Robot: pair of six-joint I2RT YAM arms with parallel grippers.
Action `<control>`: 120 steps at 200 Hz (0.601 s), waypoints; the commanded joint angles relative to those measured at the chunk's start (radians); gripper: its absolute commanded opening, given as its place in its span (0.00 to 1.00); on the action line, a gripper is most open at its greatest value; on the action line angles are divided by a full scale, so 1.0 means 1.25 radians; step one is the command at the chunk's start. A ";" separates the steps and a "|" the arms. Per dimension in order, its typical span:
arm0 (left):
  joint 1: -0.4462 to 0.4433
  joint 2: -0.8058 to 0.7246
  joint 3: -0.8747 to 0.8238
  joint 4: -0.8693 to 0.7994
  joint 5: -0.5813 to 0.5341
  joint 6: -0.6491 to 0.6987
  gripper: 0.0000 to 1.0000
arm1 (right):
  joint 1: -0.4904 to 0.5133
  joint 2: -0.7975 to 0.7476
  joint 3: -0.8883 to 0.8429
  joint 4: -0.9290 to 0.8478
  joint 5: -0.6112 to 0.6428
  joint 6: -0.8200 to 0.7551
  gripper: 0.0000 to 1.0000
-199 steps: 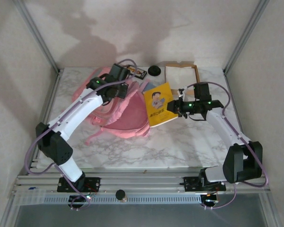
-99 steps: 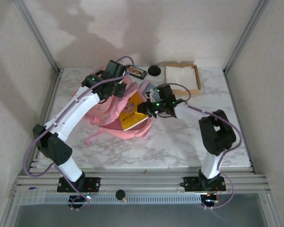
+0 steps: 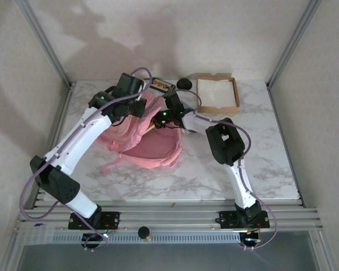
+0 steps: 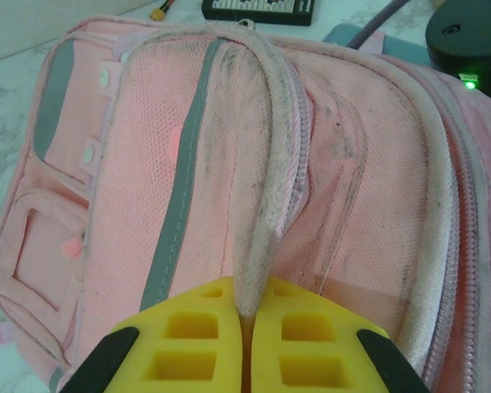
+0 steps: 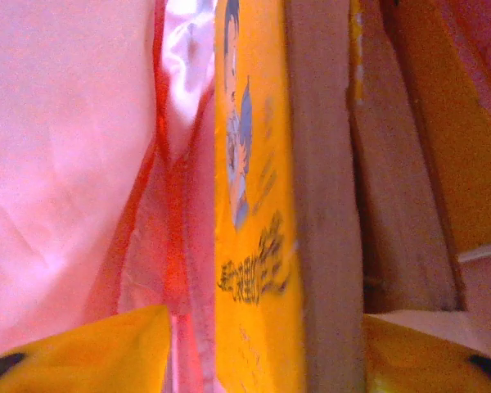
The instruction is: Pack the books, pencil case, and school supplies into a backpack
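Straddling yellow book [image 5: 254,205] | right tool [image 5: 258,352] apparently parted | left tool [image 4: 245,327] pinching rim of backpack [image 4: 352,188]

The backpack [image 4: 335,205] is matt woven cloth, the yellow book [image 5: 250,246] smooth paper.

Pink backpack [image 3: 152,149] — cardboard tray [image 3: 237,93] beyond

Soft, even light falls from above in the overhead view; diffuse grey shadows mottle the back wall [image 3: 158,34] and the table [image 3: 214,169] shows no glare. The left wrist view is bright and sharp on the backpack [image 4: 229,164]. The right wrist view is dim, pink-tinted and blurred around the book [image 5: 254,205].
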 commanded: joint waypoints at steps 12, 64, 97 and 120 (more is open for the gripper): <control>0.019 -0.052 0.009 0.092 0.018 -0.034 0.00 | -0.005 -0.137 -0.094 -0.120 0.127 -0.081 0.76; 0.022 -0.041 -0.013 0.124 0.062 -0.052 0.00 | 0.027 -0.283 -0.341 -0.006 0.152 0.016 0.49; 0.023 -0.032 -0.011 0.121 0.062 -0.052 0.00 | 0.049 -0.266 -0.377 0.060 0.198 0.072 0.17; 0.023 -0.028 -0.007 0.119 0.072 -0.051 0.00 | 0.050 -0.209 -0.335 0.071 0.221 0.091 0.08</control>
